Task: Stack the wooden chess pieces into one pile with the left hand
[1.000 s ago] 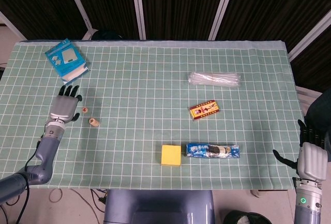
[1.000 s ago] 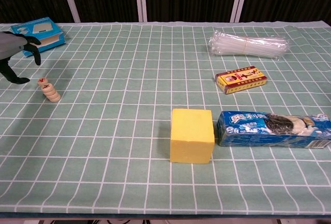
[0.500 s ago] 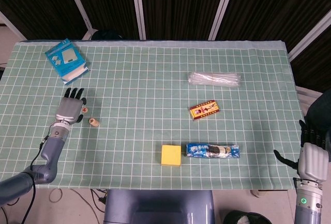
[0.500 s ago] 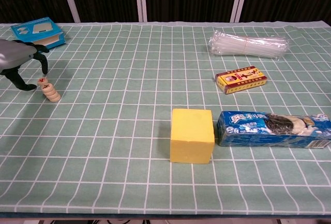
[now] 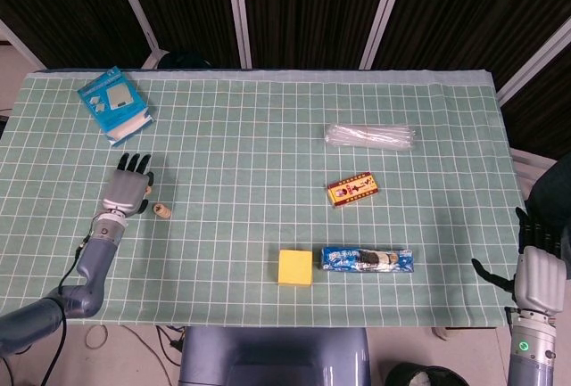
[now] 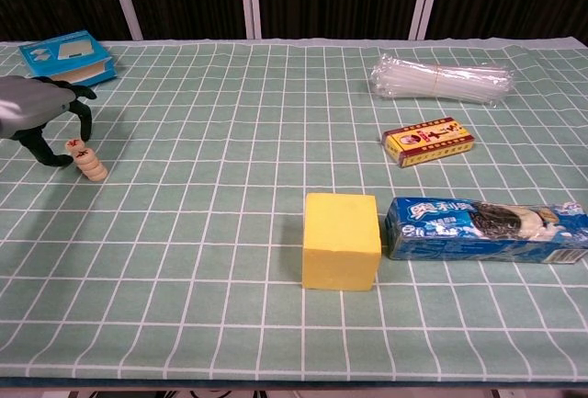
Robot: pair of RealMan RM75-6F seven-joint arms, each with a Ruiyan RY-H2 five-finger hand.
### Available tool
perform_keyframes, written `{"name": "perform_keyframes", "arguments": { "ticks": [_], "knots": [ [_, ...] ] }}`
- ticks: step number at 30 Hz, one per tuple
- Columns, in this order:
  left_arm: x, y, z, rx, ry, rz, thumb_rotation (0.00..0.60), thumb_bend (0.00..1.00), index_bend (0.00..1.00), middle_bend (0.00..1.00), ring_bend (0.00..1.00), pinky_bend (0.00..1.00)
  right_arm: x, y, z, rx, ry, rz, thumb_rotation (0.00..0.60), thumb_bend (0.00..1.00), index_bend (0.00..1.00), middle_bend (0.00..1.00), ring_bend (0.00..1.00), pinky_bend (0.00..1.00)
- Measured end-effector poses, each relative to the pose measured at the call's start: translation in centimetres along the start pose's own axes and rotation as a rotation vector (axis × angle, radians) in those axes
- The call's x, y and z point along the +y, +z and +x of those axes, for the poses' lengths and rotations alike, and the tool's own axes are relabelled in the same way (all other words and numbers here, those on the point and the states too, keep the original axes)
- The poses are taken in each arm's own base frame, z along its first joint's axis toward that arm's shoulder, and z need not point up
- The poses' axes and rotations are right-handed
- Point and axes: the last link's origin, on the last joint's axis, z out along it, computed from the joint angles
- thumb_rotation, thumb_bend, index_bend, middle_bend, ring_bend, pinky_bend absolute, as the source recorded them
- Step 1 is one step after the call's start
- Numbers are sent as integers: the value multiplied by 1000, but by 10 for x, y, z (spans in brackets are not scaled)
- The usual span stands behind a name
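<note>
A short leaning pile of round wooden chess pieces [image 5: 161,211] [image 6: 93,167] sits near the table's left edge. One piece with a red mark [image 6: 77,148] shows just behind the pile's top in the chest view; my hand hides it in the head view. My left hand [image 5: 128,190] [image 6: 35,116] hovers beside the pile, its thumb and a finger arched down on either side of the red-marked piece with small gaps showing. It holds nothing that I can see. My right hand [image 5: 539,279] hangs off the table's front right corner, fingers spread and empty.
A blue box [image 5: 114,103] [image 6: 69,56] lies behind the left hand. A yellow block [image 5: 295,266] [image 6: 342,239] and a blue snack pack [image 5: 367,259] [image 6: 482,229] lie front centre. A red-yellow box [image 5: 352,190] and a clear plastic bag [image 5: 370,136] lie further back.
My left hand has moved right and toward the pile, and its fingers now curve down around the red-marked piece. The pile and the right hand have not moved.
</note>
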Motion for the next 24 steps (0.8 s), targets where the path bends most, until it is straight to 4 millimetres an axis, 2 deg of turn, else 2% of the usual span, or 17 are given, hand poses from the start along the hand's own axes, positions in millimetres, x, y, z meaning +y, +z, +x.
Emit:
{"name": "perform_keyframes", "arguments": {
  "ticks": [7, 24],
  "knots": [
    [-1, -2, 0, -1, 13, 3, 600, 309, 462, 52, 0, 0, 0, 0, 0, -1, -1, 2, 600, 233, 22, 12, 1, 0],
    [-10, -4, -4, -11, 38, 35, 600, 312, 447, 52, 0, 0, 0, 0, -1, -1, -1, -5, 600, 232, 22, 12, 1, 0]
  ]
}}
